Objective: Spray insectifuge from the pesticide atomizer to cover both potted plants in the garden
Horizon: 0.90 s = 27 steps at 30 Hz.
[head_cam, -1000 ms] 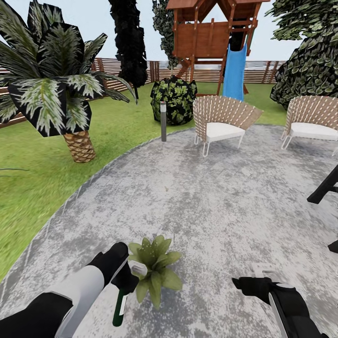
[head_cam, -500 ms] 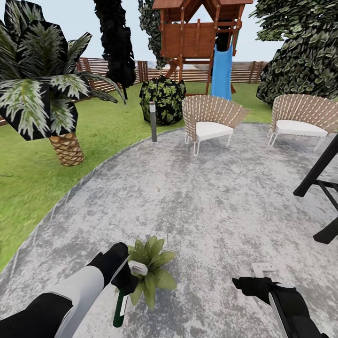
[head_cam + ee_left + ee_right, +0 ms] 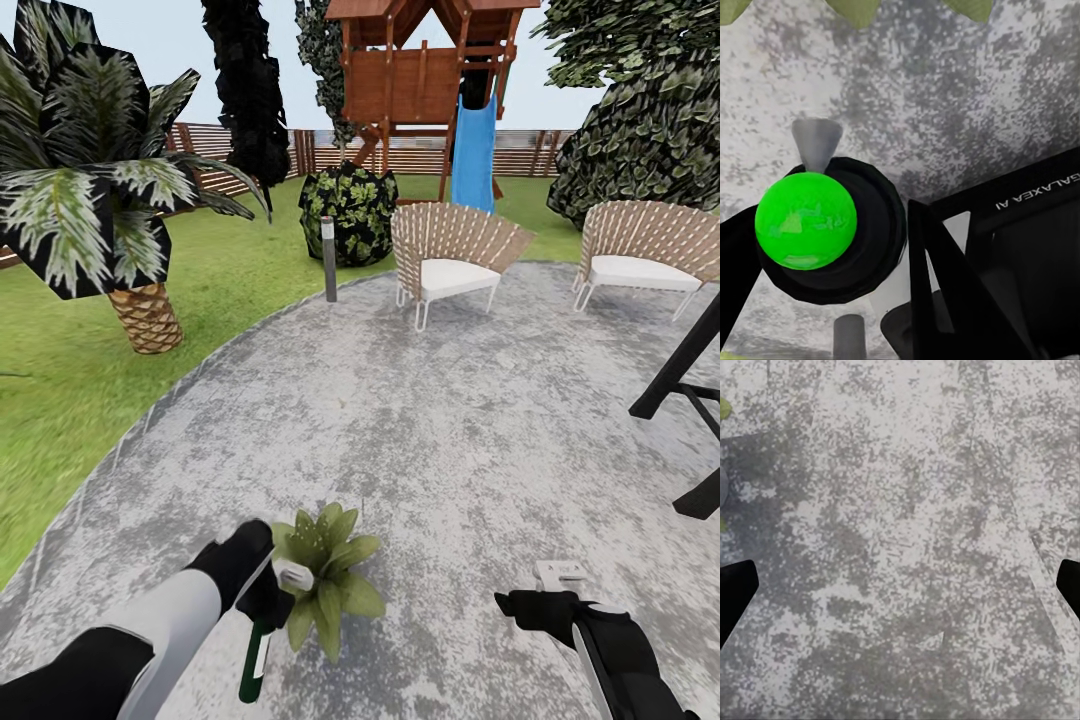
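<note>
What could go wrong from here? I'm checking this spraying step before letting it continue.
The left gripper holds the pesticide atomizer right against the potted plant, so the spray head could knock the leaves or tip the pot. From so close and from one side, the far leaves might stay uncovered. The bottle hangs below the gripper, held near its top; it might slip or swing.

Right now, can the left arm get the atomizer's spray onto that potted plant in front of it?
Probably yes. The left pincer holds the atomizer with its spray head right beside the potted plant, and nothing stands between them on the patio.
</note>
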Available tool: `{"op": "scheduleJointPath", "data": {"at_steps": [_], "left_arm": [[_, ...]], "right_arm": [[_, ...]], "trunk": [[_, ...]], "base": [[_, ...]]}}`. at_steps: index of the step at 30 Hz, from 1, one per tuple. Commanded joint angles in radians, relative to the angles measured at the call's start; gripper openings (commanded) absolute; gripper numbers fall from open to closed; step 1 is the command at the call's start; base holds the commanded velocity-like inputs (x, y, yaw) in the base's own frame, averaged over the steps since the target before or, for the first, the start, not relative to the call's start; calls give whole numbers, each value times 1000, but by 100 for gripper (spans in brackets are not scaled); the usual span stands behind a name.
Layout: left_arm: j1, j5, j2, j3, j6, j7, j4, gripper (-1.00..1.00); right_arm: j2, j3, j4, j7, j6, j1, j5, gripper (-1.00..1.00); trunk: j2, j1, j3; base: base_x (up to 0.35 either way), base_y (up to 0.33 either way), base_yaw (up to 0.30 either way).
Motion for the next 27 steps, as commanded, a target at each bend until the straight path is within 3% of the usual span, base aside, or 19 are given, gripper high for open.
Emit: {"op": "scheduleJointPath", "data": {"at_steps": [1,6,18,27], "left_arm": [[4,-10,1,-2,2,-11,0,-100],[47,-10,2,-2,2,-10,0,-100],[112,-10,2,-2,2,-11,0,-100],[108,-11,-1,-3,2,-11,-3,-100]], "right_arm": [[0,-1,1,9,4,-1,11,100],[0,-1,57,10,4,-1,11,100],[0,1,63,10,4,-1,10,100],[0,1,63,10,4,0,10,100]], "trunk": [[0,0,-1],[0,0,-1],[0,0,-1],[0,0,-1]], "base": [[0,0,0],[0,0,0],[0,0,0],[0,0,0]]}}
